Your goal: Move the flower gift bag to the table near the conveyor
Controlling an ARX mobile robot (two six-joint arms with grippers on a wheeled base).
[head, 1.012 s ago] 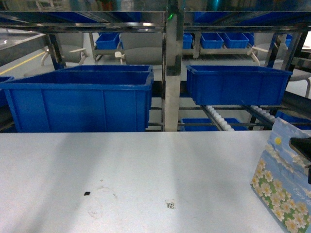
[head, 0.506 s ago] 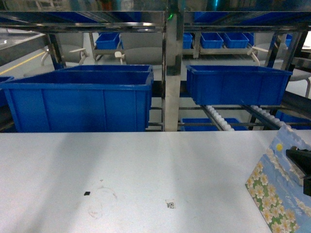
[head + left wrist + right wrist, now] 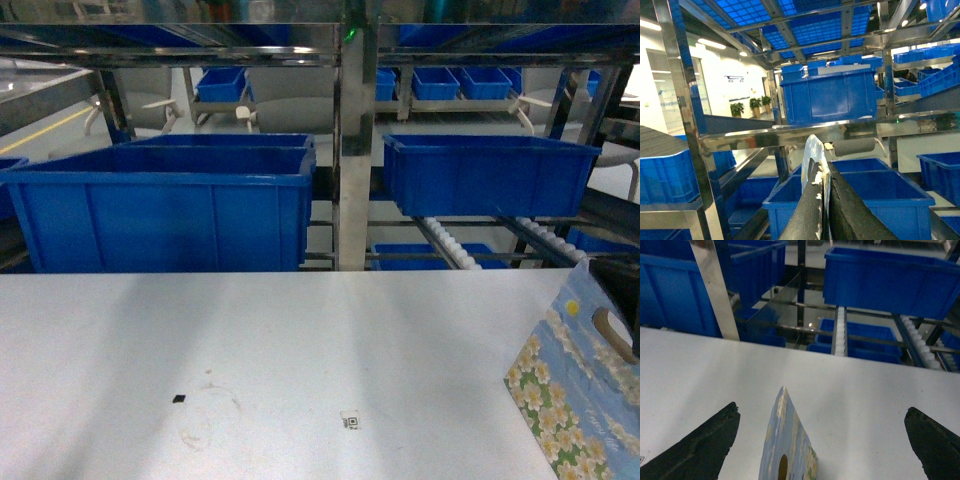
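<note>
The table point(image 3: 250, 340) lies bare from its left edge past a black speck point(image 3: 178, 399) and code sticker point(image 3: 350, 421); blue bins point(image 3: 165, 205) and the conveyor point(image 3: 350, 140) line its far edge. The flower gift bag point(image 3: 575, 385) stands at the table's right edge. Only the right wrist view shows the right gripper point(image 3: 827, 432) spread wide, clear of the bag on both sides. The left gripper point(image 3: 822, 210), seen solely in its wrist view, is pinched on another flower gift bag point(image 3: 815, 155)
</note>
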